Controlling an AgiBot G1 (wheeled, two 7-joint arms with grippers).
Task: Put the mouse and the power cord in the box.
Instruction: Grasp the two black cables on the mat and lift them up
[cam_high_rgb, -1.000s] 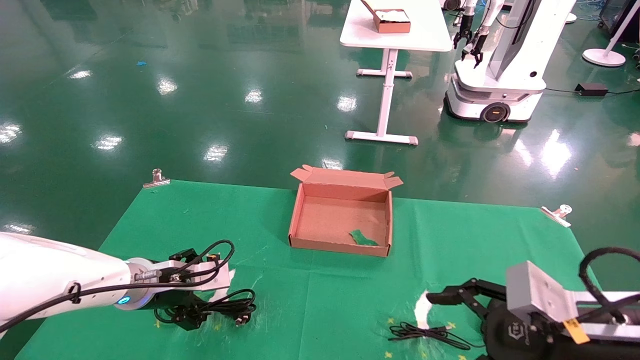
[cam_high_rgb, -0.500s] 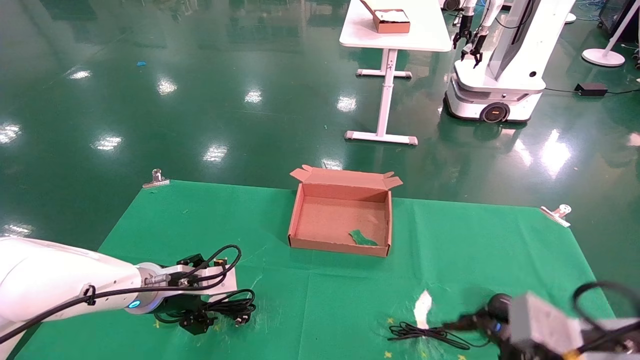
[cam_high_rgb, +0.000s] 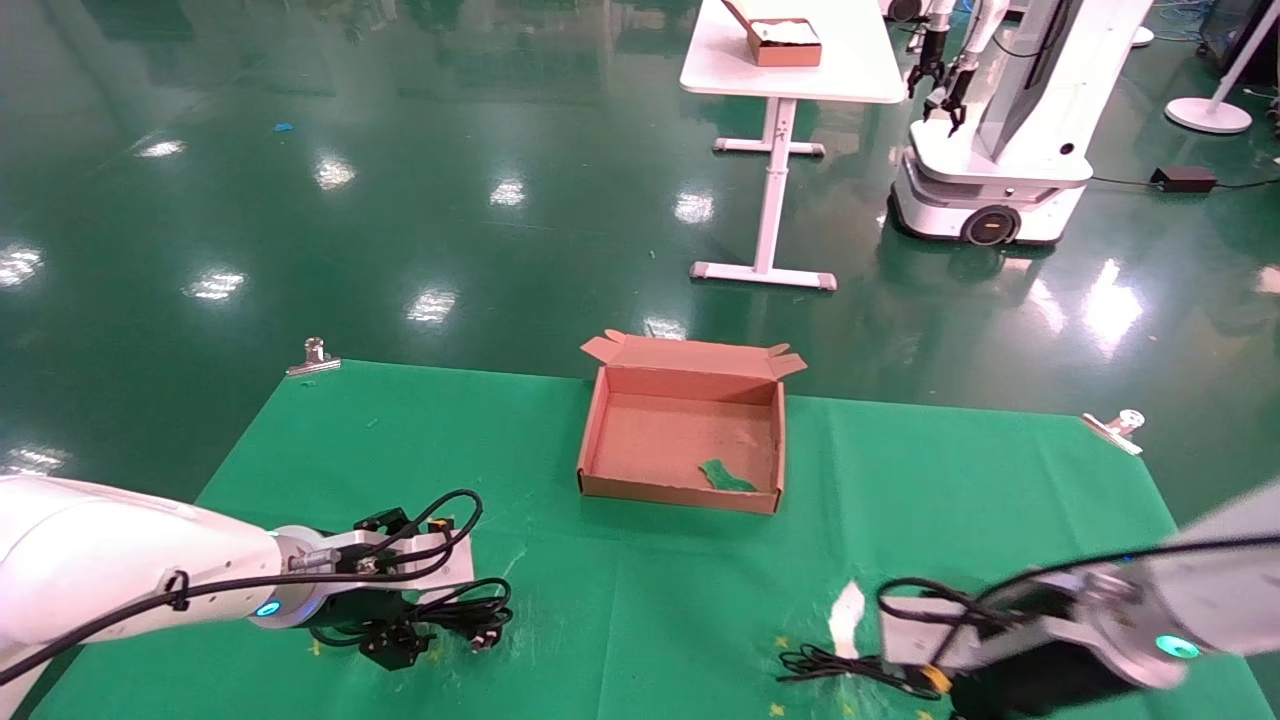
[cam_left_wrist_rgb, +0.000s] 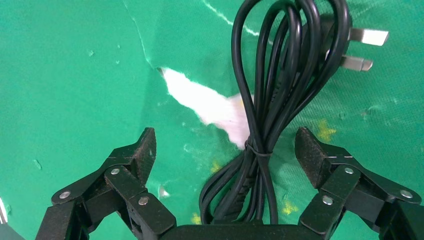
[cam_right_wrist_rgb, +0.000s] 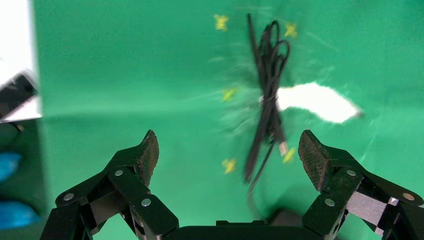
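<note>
While the right arm hid the mouse at lower right, its open right gripper (cam_right_wrist_rgb: 227, 150) hung over the mouse's cable. The wide-open left gripper (cam_left_wrist_rgb: 225, 150) straddled the power cord (cam_left_wrist_rgb: 272, 95), plug pointing away; the box (cam_high_rgb: 682, 440) sat mid-frame.

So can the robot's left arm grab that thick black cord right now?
Probably yes. The left gripper is open, with its fingers either side of the power cord, which lies on the green cloth. Nothing blocks it; it only needs to close.
</note>
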